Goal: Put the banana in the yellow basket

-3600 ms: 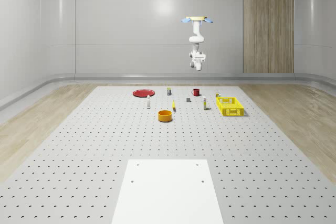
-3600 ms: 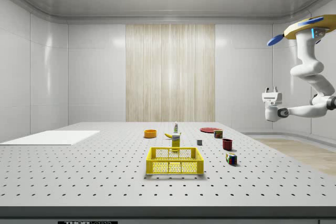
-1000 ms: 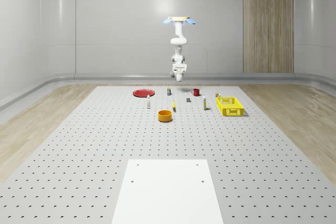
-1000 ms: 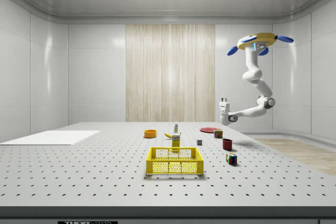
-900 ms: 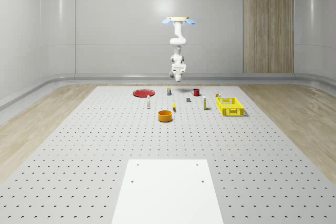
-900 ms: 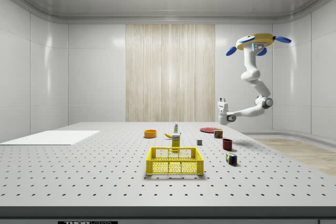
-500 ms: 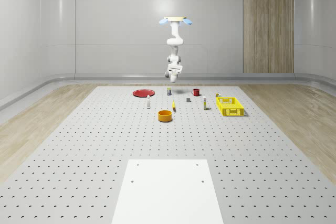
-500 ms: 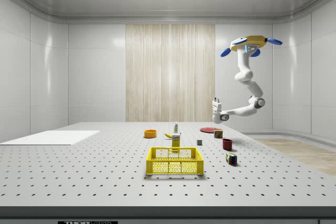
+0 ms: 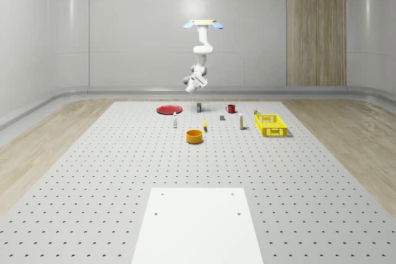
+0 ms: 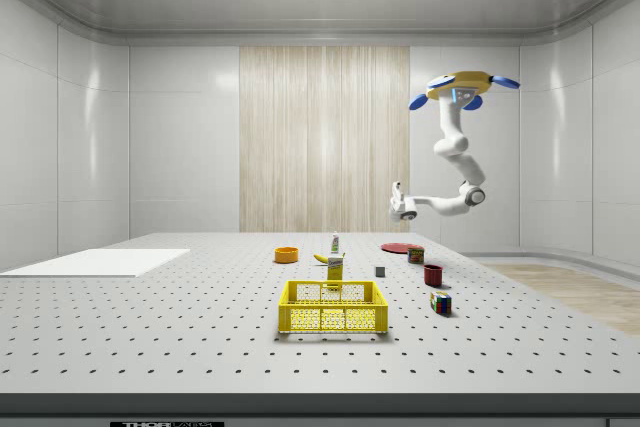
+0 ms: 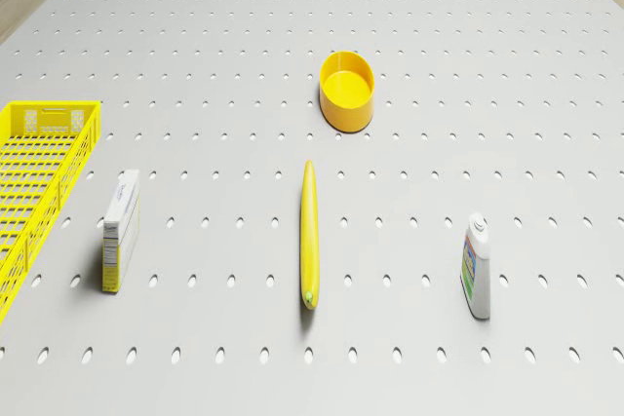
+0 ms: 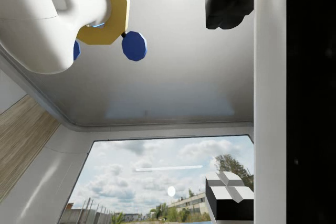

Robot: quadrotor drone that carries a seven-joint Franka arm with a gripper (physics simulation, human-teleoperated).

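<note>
Nothing of the task is showing as done yet. The banana [image 11: 309, 236] is lying flat on the table [image 11: 546, 65], just beside the bowl [image 11: 347, 92], with nothing gripping it. The basket [image 11: 39, 158] is sitting well apart from the bowl, on the bowl's banana side, and it is holding no banana. So the whole job is waiting: reaching down, gripping, lifting, carrying over and letting go.

The drone [image 10: 462, 82] is hovering high above the table, beyond the bowl towards the far wall in the whole-scene view, and well above it. The gripper [image 10: 397, 187] is hanging in the air high up, well beyond the bowl, at the end of the bent arm, and it is pointing upward, not down at the table. In the wrist view the fingers [image 12: 229, 195] are standing spread wide apart, with nothing between them.

The banana is lying nearly straight. Its long axis is running in line with the bowl: one end is pointing at the bowl, a little to one side of it, and the other end, the one with the greenish tip, is pointing away from the bowl. That axis is looking roughly parallel to the basket's long sides. A grip across the middle, at right angles to this axis, is looking like the natural choice.
</note>
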